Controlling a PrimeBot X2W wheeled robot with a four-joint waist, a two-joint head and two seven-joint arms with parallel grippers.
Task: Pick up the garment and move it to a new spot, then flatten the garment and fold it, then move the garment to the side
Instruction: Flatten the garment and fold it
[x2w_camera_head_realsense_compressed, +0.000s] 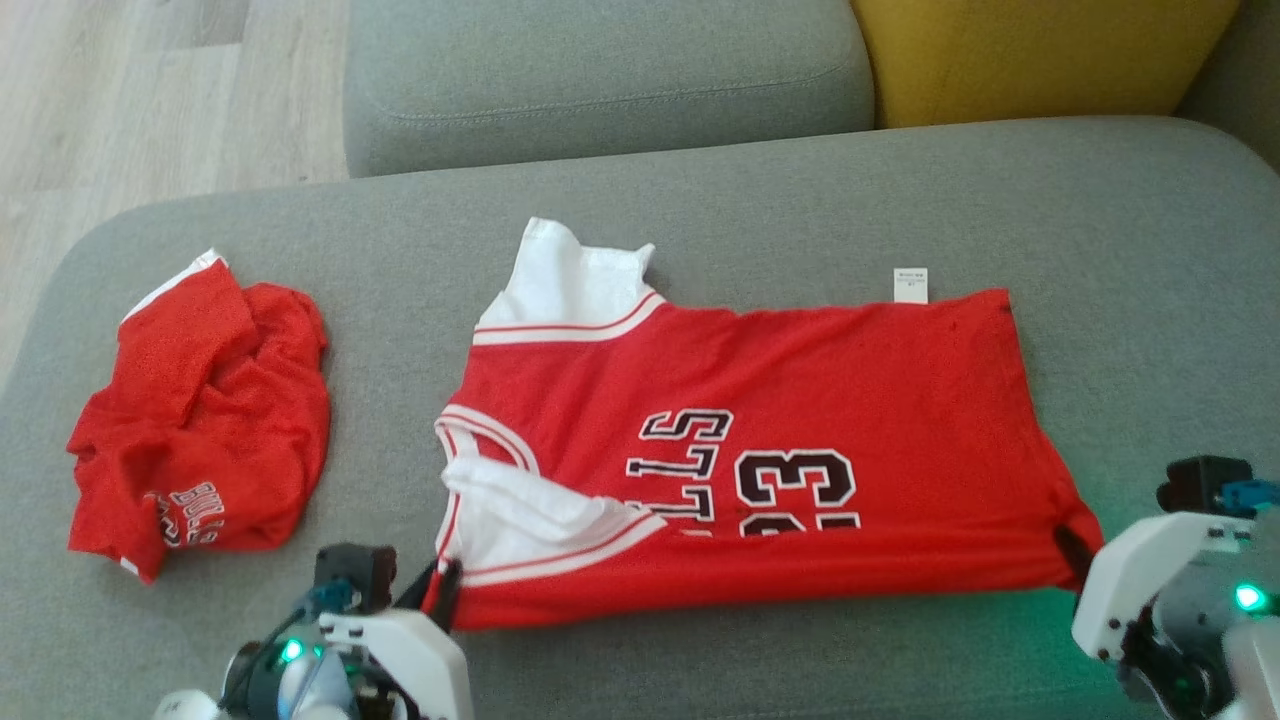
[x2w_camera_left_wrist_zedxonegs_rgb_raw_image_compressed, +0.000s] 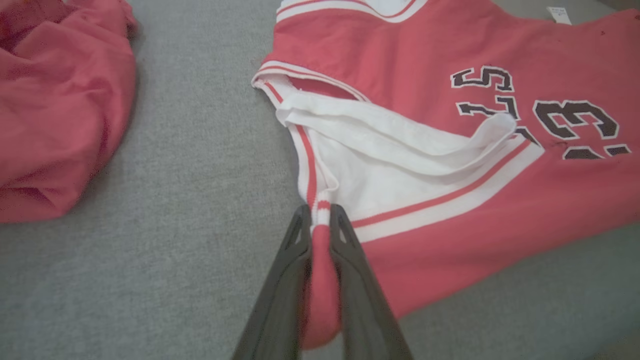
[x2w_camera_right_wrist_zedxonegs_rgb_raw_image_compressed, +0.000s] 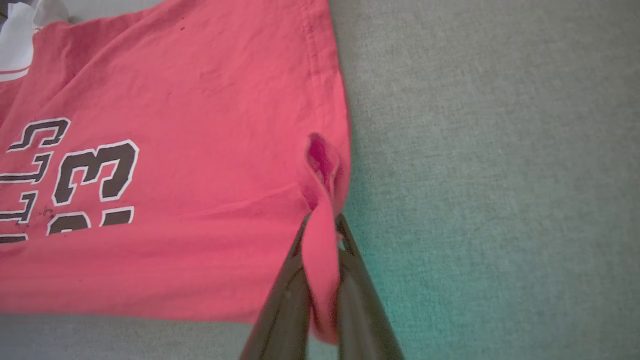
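Red jersey (x2w_camera_head_realsense_compressed: 800, 400) of thin knit fabric, with white sleeves, striped trim and black "23" lettering, lies spread flat and sideways on the wide grey fabric sofa seat (x2w_camera_head_realsense_compressed: 1150, 250). Its neck end points to the robot's left and its hem to the right. The near edge is doubled over on itself, and a small white label (x2w_camera_head_realsense_compressed: 910, 284) sticks out at the far edge.

The left gripper (x2w_camera_head_realsense_compressed: 438, 588) has its two dark fingers pinched narrow on the near shoulder corner of the red jersey (x2w_camera_left_wrist_zedxonegs_rgb_raw_image_compressed: 450, 50). The left wrist view shows a fold of red and white cloth squeezed between them (x2w_camera_left_wrist_zedxonegs_rgb_raw_image_compressed: 318, 220). The right gripper (x2w_camera_head_realsense_compressed: 1075, 548) is likewise clamped tight on the near hem corner. There a puckered tongue of red fabric (x2w_camera_right_wrist_zedxonegs_rgb_raw_image_compressed: 175, 75) runs down between its fingers (x2w_camera_right_wrist_zedxonegs_rgb_raw_image_compressed: 322, 225).

A second, crumpled red garment (x2w_camera_head_realsense_compressed: 200, 430) with white lettering sits well apart on the seat's left side. Beyond the seat are a grey back cushion (x2w_camera_head_realsense_compressed: 600, 80), a yellow cushion (x2w_camera_head_realsense_compressed: 1040, 50) and pale wooden flooring (x2w_camera_head_realsense_compressed: 150, 100).
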